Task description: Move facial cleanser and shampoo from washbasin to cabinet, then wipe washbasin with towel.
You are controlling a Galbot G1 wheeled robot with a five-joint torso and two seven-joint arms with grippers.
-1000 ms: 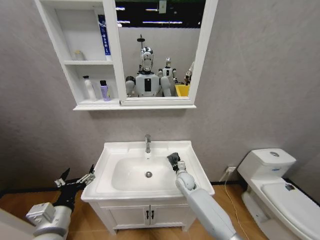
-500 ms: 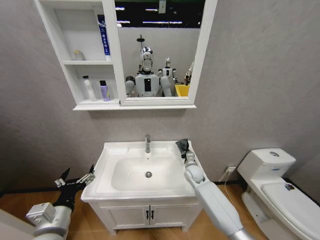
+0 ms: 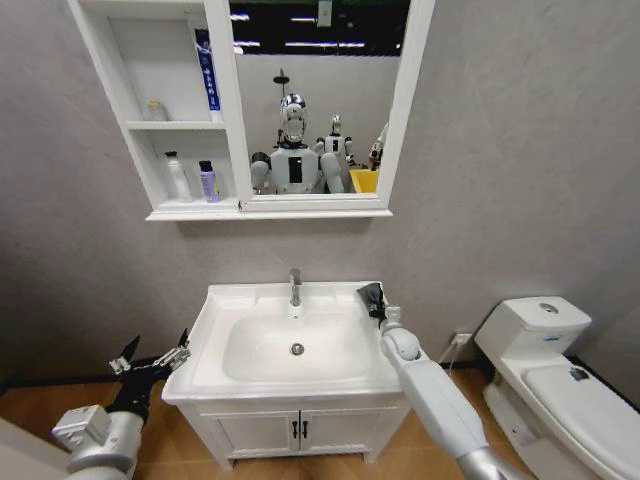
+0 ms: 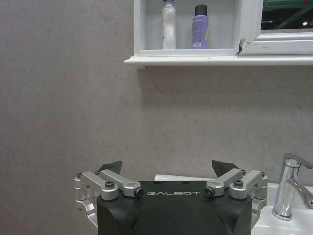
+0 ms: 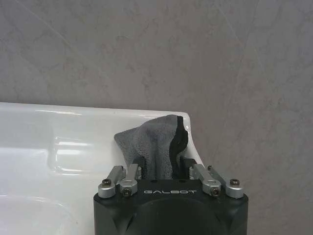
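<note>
The white washbasin (image 3: pixel 230 300) with its chrome tap (image 3: pixel 295 287) stands below the cabinet (image 3: pixel 150 125). My right gripper (image 3: pixel 374 300) rests at the basin's back right corner, opening to let go of the dark grey towel (image 3: pixel 370 293). In the right wrist view the towel (image 5: pixel 154 142) bunches up between the jaws of the right gripper (image 5: pixel 159 169) on the rim (image 5: pixel 73 132). A white bottle (image 3: pixel 177 176) and a purple, black-capped bottle (image 3: pixel 208 181) stand on the cabinet's lower shelf; which is the facial cleanser and which the shampoo I cannot tell. My left gripper (image 3: pixel 150 362) hangs open left of the basin.
A white toilet (image 3: pixel 540 330) stands to the right. A two-door vanity (image 3: pixel 300 430) sits under the basin. The mirror (image 3: pixel 320 100) reflects robots. A blue tube (image 3: pixel 207 70) and a small jar (image 3: pixel 157 110) occupy the upper shelf. The grey wall lies close behind.
My right gripper has carried the towel from the bowl's right side back to the basin's rear right corner. The left arm has stayed still.
</note>
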